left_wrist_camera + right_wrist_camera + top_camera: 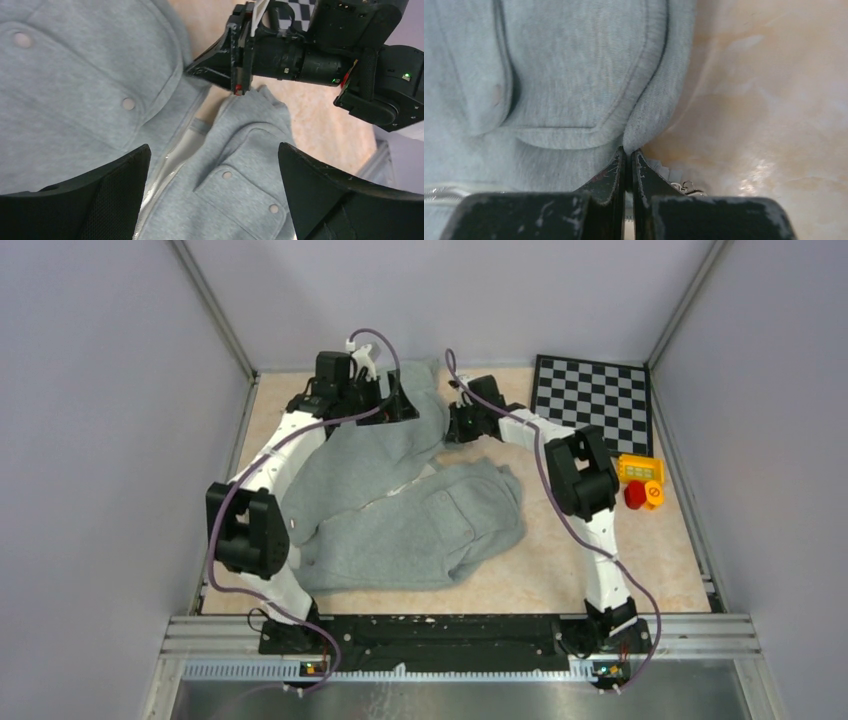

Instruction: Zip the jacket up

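- Jacket point(410, 525) lies spread, grey and rumpled, on the counter point(600, 560) at centre-left of the top view.
- Left wrist view: left gripper point(212, 200) released, jaws wide apart (nothing between them), above the pale zipper point(170, 165) at lower centre.
- Right wrist view: right gripper point(626, 167), bottom centre, clenched on the jacket's hem edge; metal pull point(686, 188) just right of it.

Bare tabletop point(540, 570) lies open right of the jacket point(420, 530). The checkerboard point(592, 395) and yellow button box point(640, 470) obstruct the far right edge. Walls point(100, 440) enclose three sides.
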Controlling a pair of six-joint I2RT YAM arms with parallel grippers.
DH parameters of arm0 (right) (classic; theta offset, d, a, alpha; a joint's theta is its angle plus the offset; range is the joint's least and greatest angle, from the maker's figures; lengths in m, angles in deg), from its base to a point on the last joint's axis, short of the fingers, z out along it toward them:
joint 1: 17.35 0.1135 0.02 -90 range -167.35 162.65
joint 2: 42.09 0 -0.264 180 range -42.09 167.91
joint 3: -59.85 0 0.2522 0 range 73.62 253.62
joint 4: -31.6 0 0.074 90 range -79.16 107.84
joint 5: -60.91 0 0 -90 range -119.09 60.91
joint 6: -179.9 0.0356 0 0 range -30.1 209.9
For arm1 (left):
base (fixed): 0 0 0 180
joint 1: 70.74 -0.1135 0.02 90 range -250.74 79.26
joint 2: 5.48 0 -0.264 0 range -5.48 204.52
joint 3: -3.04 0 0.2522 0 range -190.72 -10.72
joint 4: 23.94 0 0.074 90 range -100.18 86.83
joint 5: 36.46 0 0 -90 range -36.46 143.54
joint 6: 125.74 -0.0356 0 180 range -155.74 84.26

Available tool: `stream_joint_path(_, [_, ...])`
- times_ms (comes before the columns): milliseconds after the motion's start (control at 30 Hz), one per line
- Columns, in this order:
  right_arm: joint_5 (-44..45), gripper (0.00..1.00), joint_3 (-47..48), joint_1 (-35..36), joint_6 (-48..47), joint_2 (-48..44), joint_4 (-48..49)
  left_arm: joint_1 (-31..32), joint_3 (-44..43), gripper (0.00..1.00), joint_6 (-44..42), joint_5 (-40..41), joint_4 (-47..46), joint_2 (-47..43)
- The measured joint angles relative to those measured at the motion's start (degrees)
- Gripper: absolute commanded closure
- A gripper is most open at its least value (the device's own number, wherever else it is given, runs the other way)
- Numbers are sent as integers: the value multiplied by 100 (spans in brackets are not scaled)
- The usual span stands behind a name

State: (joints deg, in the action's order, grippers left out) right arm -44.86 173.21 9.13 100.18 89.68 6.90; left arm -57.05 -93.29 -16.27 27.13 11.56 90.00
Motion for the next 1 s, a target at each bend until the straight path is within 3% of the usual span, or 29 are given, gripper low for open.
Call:
stream_joint_path(233, [-1069, 100, -186, 0, -221, -341, -262, -50, -704, 3, 131, -920, 107, 1073])
stream_joint_path(500, [-1862, 100, -516, -94, -232, -612, -72, -94, -1193, 20, 9, -1504, 142, 2238])
stream_joint_path(800, [-2389, 100, -1228, -382, 376, -833, 647, -96, -1211, 17, 70, -2218, 48, 2804])
stream_joint_path(1000, [-2789, 100, -1362, -481, 859, -1032, 1215, -85, -1097, 20, 487, -2804, -538, 2828])
